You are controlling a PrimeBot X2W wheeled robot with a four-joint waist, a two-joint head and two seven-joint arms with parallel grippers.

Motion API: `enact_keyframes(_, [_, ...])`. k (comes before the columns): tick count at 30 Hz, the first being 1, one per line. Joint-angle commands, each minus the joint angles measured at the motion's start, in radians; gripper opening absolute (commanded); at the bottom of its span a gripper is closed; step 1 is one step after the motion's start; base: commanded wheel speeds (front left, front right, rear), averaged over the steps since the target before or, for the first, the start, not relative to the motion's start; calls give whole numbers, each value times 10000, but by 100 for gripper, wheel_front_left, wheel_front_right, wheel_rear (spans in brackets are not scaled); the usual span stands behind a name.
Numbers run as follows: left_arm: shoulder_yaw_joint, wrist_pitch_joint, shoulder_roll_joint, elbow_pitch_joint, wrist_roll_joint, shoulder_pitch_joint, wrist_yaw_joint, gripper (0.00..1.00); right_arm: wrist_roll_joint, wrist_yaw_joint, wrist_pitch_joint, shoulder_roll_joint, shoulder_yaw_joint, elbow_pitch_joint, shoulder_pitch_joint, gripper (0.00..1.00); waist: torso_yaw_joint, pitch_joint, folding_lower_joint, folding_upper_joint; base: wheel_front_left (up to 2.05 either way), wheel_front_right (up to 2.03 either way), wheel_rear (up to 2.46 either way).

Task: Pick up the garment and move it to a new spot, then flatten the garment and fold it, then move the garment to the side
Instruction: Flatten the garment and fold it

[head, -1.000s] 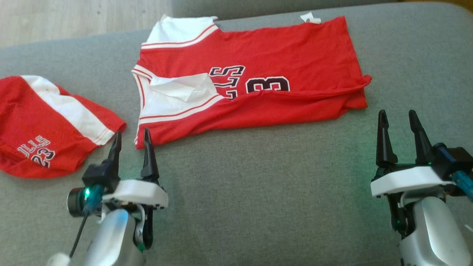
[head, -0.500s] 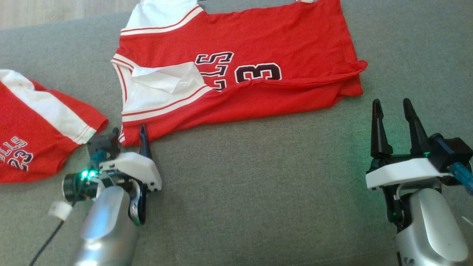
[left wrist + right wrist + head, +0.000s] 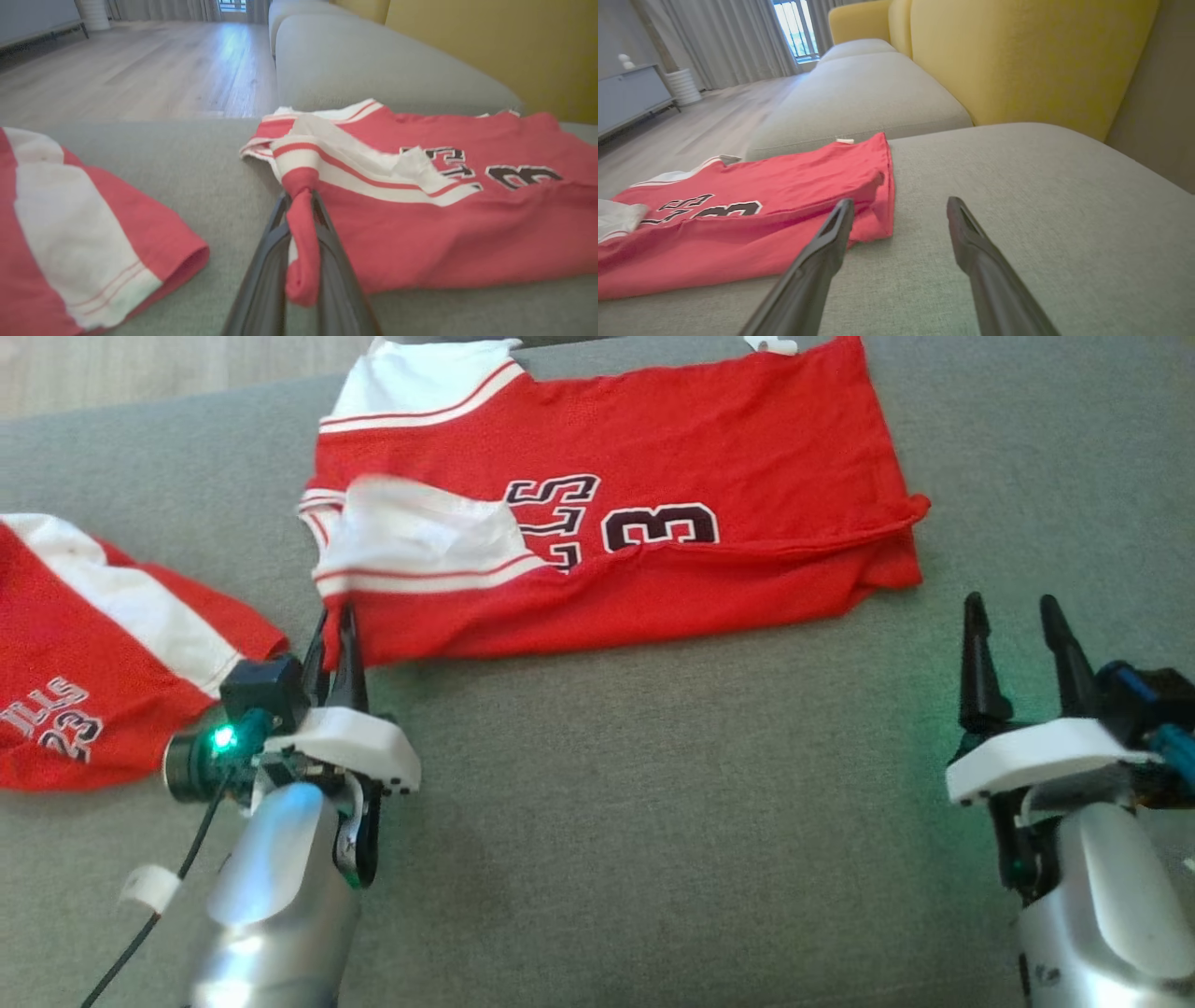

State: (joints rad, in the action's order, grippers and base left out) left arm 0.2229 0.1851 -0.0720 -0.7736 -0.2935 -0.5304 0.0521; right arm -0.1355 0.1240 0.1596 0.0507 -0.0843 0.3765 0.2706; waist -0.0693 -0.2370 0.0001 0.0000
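Note:
The garment (image 3: 653,467) is a red jersey with white trim and dark lettering, lying folded lengthwise across the back of the grey cushion (image 3: 653,821). My left gripper (image 3: 336,635) is shut on its near left corner. In the left wrist view a bunched strip of the garment (image 3: 301,224) is pinched between the two dark fingers (image 3: 261,280) and lifted a little. My right gripper (image 3: 1018,630) stands open just off the garment's right end. In the right wrist view nothing lies between the right gripper (image 3: 901,207) fingers, and the garment (image 3: 738,219) spreads to their left.
A second red and white piece of clothing (image 3: 103,644) lies at the left edge of the cushion. Wooden floor (image 3: 140,70) lies past the cushion's far side. A yellow backrest (image 3: 1017,56) rises at the right, with another grey cushion (image 3: 859,98) beyond.
My left gripper moved forward onto the garment's near left corner and shut on it, bunching the white trim. The camera has shifted. The right gripper stays open.

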Motion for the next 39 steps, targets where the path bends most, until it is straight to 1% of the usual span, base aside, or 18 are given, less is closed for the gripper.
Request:
enact_keyframes(1, [-279, 308, -174, 522, -46, -146, 1, 0, 61, 67, -141, -4, 48, -147, 414, 100, 113, 69, -1, 0, 0, 0, 0])
enact_keyframes(5, [-197, 668, -137, 1437, 76, 48, -67, 0, -308, 67, -777, -4, -483, 550, 872, 100, 339, 118, -1, 0, 0, 0, 0])
enact_keyframes(7, [-29, 728, -97, 2012, 208, 235, -130, 0, -534, 67, -1281, -4, -826, 1328, 1353, 100, 511, 89, -1, 0, 0, 0, 0])
enact_keyframes(9, [107, 741, -65, 2252, 261, 341, -194, 0, -575, 67, -1517, -5, -880, 1877, 1733, 100, 612, 55, -1, 0, 0, 0, 0])
enact_keyframes(11, [228, 748, -31, 2398, 290, 412, -229, 0, -849, 67, -1701, -5, -830, 2444, 2127, 100, 708, 16, -1, 0, 0, 0, 0])
enact_keyframes(15, [467, 755, 28, 2531, 311, 466, -318, 0, -915, 67, -1975, -5, -846, 3605, 2845, 100, 847, -81, -1, 0, 0, 0, 0])
enact_keyframes(19, [640, 758, 76, 2550, 299, 423, -322, 0, -1097, 67, -2007, -5, -867, 4702, 3536, 100, 978, -191, -1, 0, 0, 0, 0])
enact_keyframes(23, [741, 761, 105, 2506, 263, 353, -311, 0, -1172, 67, -1777, -5, -767, 5697, 4142, 100, 1077, -283, -1, 0, 0, 0, 0])
enact_keyframes(27, [824, 762, 121, 2395, 230, 317, -313, 0, -1000, 67, -1359, -5, -645, 6536, 4591, 100, 1117, -334, -1, 0, 0, 0, 0])
enact_keyframes(28, [824, 762, 121, 2395, 230, 317, -313, 0, -1000, 67, -1359, -5, -645, 6536, 4591, 100, 1117, -334, -1, 0, 0, 0, 0])
enact_keyframes(29, [833, 763, 123, 2362, 222, 319, -311, 0, -874, 67, -1229, -5, -665, 6728, 4673, 47, 1114, -330, -1, 0, 0, 0, 0])
enact_keyframes(30, [834, 763, 123, 2328, 214, 325, -307, 0, -687, 67, -1070, -5, -736, 6892, 4743, 0, 1104, -318, -1, 0, 0, 0, 0])
enact_keyframes(34, [743, 764, 11, 2178, 190, 393, -248, 0, 242, 67, -524, -5, -1231, 7338, 4898, 0, 977, -174, -1, 0, 0, 0, 0])
enact_keyframes(39, [586, 765, -133, 2060, 154, 576, -168, 0, 1147, 67, -210, -5, -2037, 7490, 4784, 0, 794, 173, -1, 0, 0, 0, 0])
